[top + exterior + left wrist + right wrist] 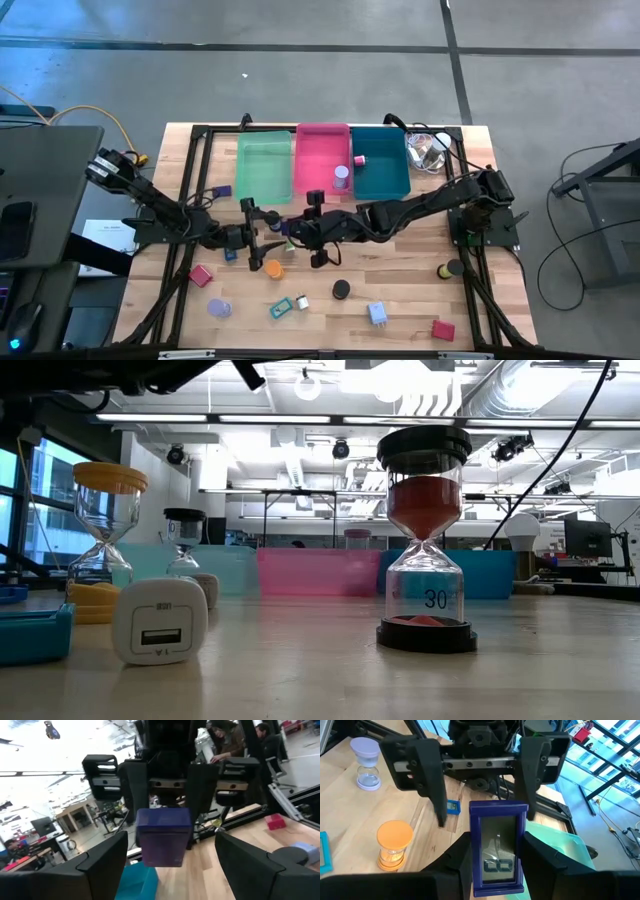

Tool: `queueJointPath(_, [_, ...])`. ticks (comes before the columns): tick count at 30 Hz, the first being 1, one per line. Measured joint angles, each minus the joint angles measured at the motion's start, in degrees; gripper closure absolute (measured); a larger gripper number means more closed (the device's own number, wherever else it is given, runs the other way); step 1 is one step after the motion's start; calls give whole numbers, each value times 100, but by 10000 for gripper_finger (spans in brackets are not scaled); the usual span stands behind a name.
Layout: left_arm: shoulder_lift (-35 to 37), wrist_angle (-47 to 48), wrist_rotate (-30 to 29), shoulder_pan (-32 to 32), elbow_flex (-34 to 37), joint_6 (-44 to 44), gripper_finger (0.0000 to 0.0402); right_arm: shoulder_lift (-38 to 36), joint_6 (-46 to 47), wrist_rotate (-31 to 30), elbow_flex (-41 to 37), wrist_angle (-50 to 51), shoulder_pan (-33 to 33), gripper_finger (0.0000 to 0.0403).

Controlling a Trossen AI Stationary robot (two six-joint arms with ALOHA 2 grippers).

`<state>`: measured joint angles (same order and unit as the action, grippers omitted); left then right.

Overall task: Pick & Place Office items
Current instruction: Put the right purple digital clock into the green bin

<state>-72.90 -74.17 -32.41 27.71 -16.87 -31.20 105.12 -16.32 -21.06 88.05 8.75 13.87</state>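
Currently the right gripper (498, 870) has its fingers (455, 865) pressed against the two long sides of a purple framed timer (499, 847), gripping its near half. The far half sticks out past the fingertips. The long axis runs straight out along the fingers toward the left gripper (172, 870), and the glass display face is turned up to the right wrist camera.

It looks like a rigid, light plastic case. The smooth frame could slip and the screen could scratch, so the narrow side edges are the place to hold it, not the face.

The left fingers (100, 860) are spread wide on either side of the timer's free end, touching nothing. Seen from above, the timer (285, 229) hangs between the two fingertip pairs, apparently clear of the surface (400, 290).

To the left of the fingers in the right wrist view stand an orange hourglass (394, 845) and a pale purple hourglass (366, 762). The green tray (560, 845) lies on the other side.
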Motion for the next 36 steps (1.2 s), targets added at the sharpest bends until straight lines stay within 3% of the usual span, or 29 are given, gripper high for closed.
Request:
queueJointPath(7, [2, -14, 638, -378, -66, 149, 108, 0, 0, 0, 0, -1, 0, 283])
queueJointPath(17, [2, -23, 744, -479, -72, 374, 117, 0, 22, 22, 0, 1, -4, 283])
queueJointPath(25, [2, -42, 744, -479, -70, 382, 171, 0, 109, 35, 0, 7, -15, 283])
queueJointPath(33, [2, -30, 759, -477, -72, 353, 256, -4, 127, 138, 4, 22, -22, 283])
queueJointPath(36, [2, -31, 758, -477, -72, 277, 258, -7, 118, 143, 4, 39, -22, 283])
